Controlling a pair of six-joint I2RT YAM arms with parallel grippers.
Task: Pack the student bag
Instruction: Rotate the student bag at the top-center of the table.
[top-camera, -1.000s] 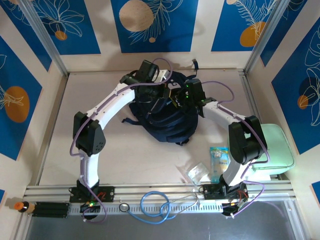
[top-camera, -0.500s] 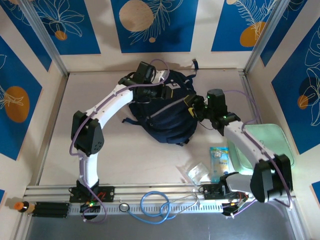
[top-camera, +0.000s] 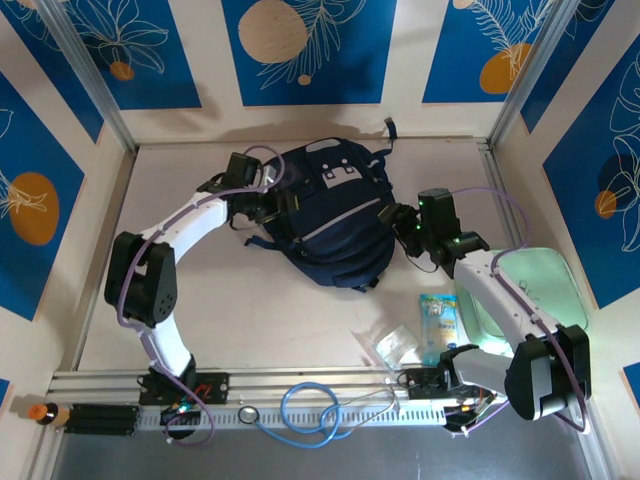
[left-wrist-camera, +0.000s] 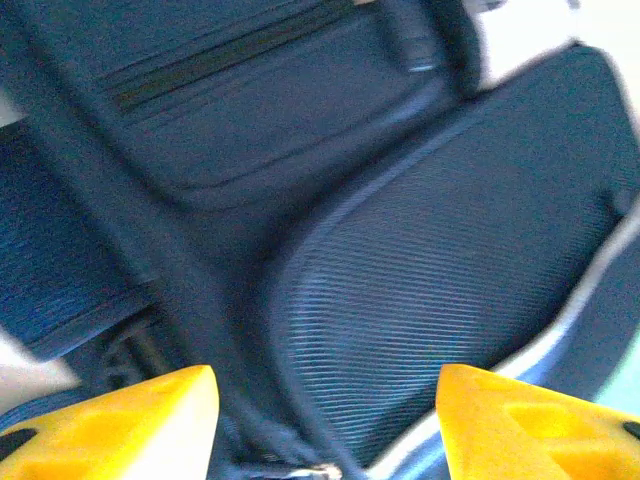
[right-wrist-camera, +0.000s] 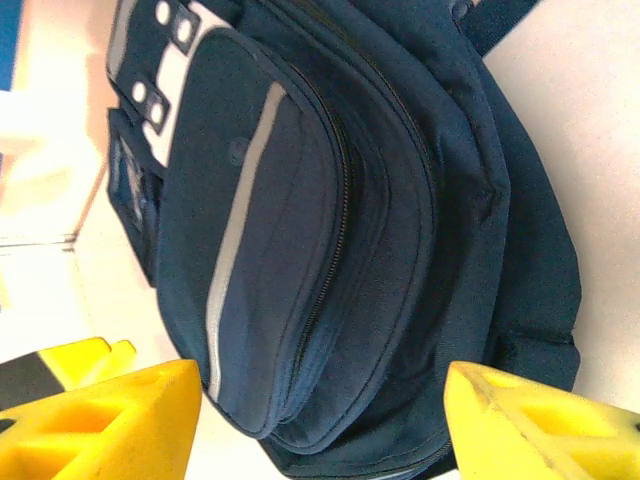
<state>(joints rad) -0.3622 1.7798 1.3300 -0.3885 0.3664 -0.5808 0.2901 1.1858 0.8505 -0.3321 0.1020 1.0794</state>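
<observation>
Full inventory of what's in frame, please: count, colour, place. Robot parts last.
student bag: 1, dark navy with grey-white patch and pale stripe, far centre of the table
zip case: 1, mint green, right edge of the table
snack packet: 1, light blue, near right, just left of the zip case
plastic bag: 1, clear, near edge, left of the snack packet
cable loop: 1, blue, on the front rail
orange-tipped object: 1, left end of the front rail, too small to identify
left gripper: 1, yellow fingers, open, close against the bag's left side
right gripper: 1, yellow fingers, open, facing the bag's right side
</observation>
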